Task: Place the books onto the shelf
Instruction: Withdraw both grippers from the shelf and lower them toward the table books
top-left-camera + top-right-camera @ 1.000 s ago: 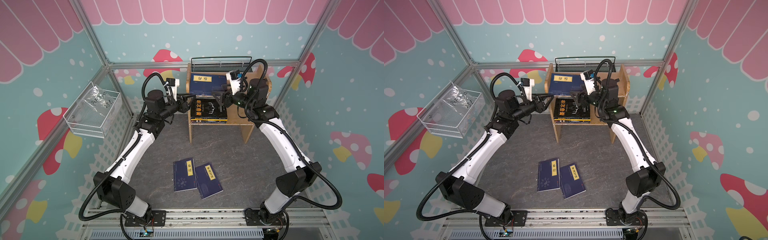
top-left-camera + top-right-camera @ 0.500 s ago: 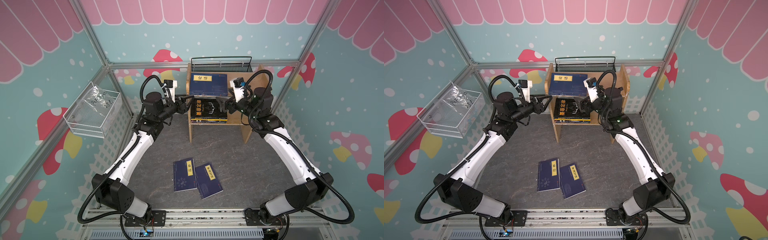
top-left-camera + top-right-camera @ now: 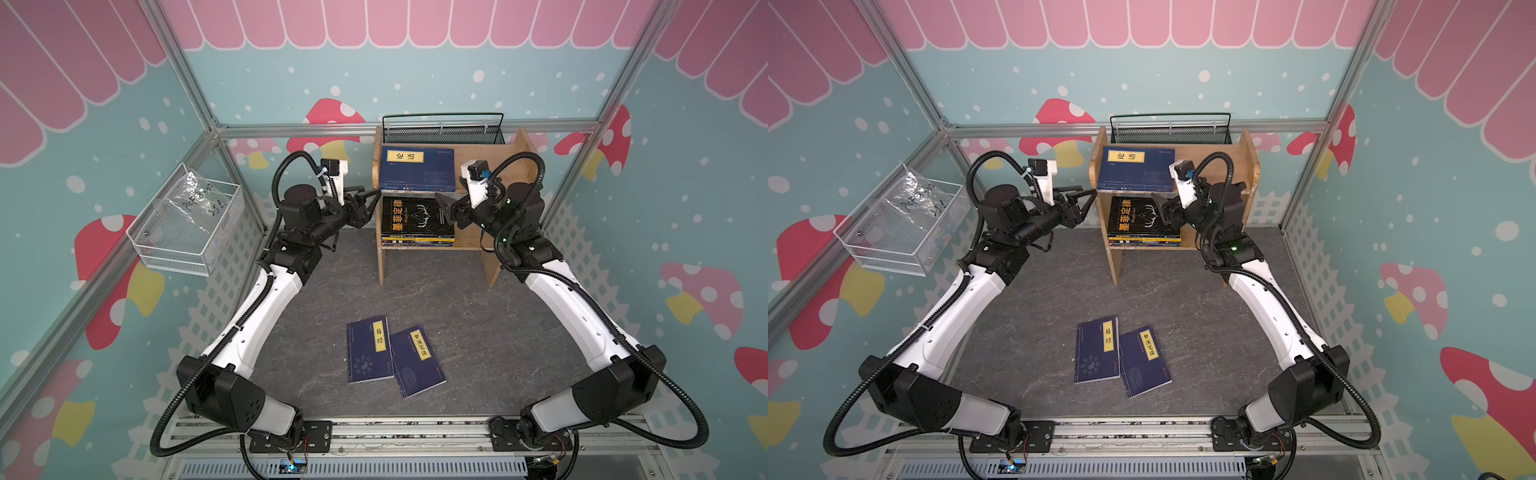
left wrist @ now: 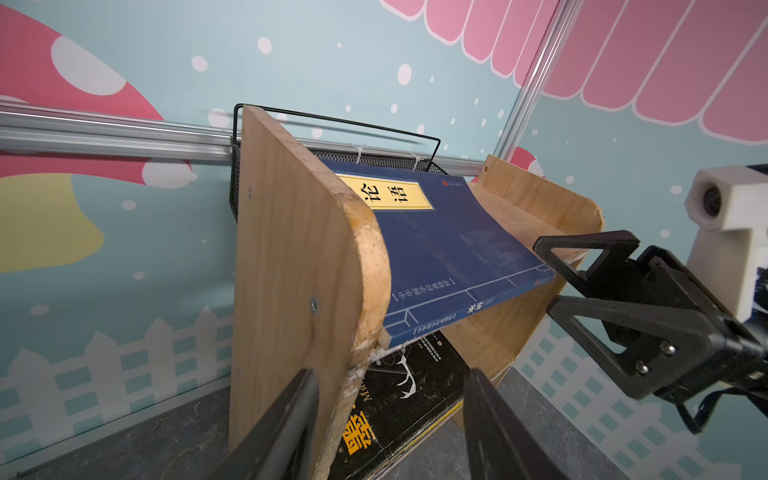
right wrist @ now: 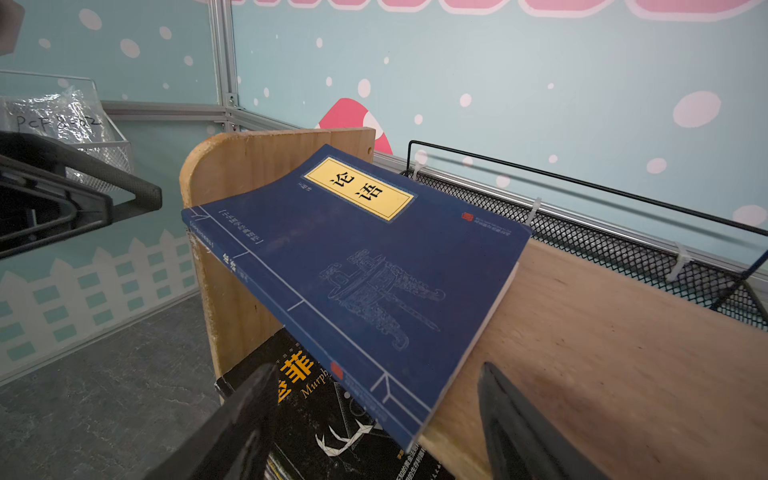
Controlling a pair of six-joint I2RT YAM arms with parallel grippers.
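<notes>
Well behind both grippers, the straight navy book (image 3: pixel 370 351) and the skewed navy book (image 3: pixel 417 359) lie touching on the table, not yet shelved. The left gripper (image 3: pixel 371 205) hangs spread and empty just beside the shelf (image 3: pixel 380 262) side panel; a careless swing could knock it askew. The right gripper (image 3: pixel 446 210), also spread and empty, faces the top-tier book (image 3: pixel 417 172), which overhangs the edge just ahead; a brush might tip it off.
</notes>
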